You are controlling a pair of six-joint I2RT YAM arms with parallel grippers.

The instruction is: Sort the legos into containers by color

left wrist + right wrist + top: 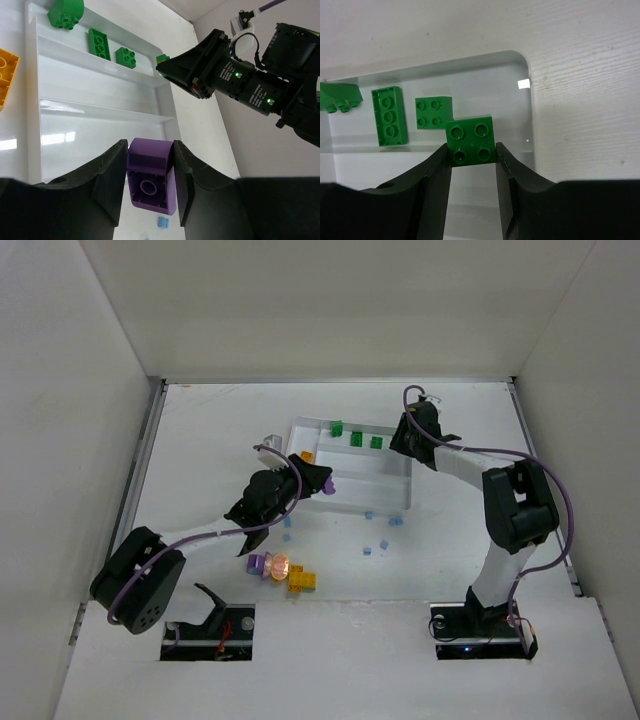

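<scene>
The white tray (408,485) lies mid-table, and its far compartment holds three green legos (356,438) (389,122). A yellow brick (307,456) (6,75) lies at the tray's left end. My right gripper (405,435) (472,148) is shut on a square green brick (471,140) above the right end of that far compartment. My left gripper (322,483) (150,147) is shut on a purple brick (150,175) (329,487), held hollow side back toward the gripper, near the tray's front left edge (100,105).
A purple brick (257,563), a round orange piece (279,564) and a yellow brick (303,580) lie loose in front of the left arm. Several tiny light blue bricks (383,544) (163,222) are scattered just in front of the tray. White walls enclose the table.
</scene>
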